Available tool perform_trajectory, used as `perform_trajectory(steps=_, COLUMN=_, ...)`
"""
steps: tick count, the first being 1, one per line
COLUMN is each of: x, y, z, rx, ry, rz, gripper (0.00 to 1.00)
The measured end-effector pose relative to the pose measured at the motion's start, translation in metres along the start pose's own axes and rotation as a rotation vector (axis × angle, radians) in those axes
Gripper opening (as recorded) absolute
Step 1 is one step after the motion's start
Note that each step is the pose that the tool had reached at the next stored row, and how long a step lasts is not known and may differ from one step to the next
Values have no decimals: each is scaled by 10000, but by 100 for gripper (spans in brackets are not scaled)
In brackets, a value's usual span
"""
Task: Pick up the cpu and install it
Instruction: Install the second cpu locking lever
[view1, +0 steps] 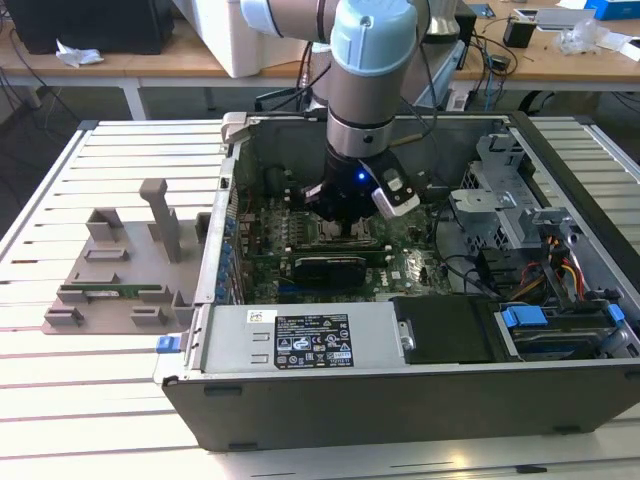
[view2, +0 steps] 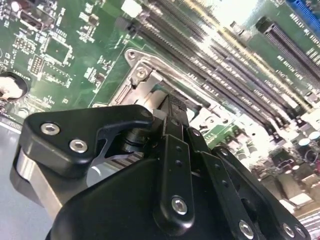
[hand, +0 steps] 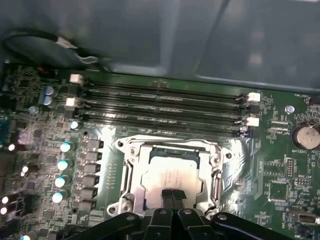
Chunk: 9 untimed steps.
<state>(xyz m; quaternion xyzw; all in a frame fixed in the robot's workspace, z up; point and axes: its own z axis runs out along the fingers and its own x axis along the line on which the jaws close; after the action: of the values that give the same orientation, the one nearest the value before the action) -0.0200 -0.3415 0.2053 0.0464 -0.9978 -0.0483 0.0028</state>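
Robot claw (hand: 173, 196) lowered inside an open computer case (view1: 400, 390), fingertips (hand: 167, 194) pressed together, touching the cpu's (hand: 170, 176) silver top. The cpu sits in the motherboard's metal socket frame (hand: 127, 172).

From my station I see the open computer case (view1: 420, 390) lying on the counter (view1: 100, 400), with the fixture tray (view1: 120, 275) beside it toward the exterior view's left. Inside the case, the tool (view1: 345, 228) sits low over the motherboard (view1: 400, 262). In the first wrist view the cpu (hand: 172, 180) lies in the socket frame (hand: 170, 150) (memory slots (hand: 160, 107) just beyond it), fingertips (hand: 172, 196) at its near edge.
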Motion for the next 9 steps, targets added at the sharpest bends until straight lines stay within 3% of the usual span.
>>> perform_trajectory(steps=1, x=-8, y=71, z=5, rx=218, ry=20, rz=3, gripper=11)
perform_trajectory(steps=4, x=-14, y=135, z=-45, rx=472, ry=44, rz=5, gripper=11)
perform_trajectory(steps=9, x=-16, y=171, z=-220, rx=497, ry=45, rz=5, gripper=11)
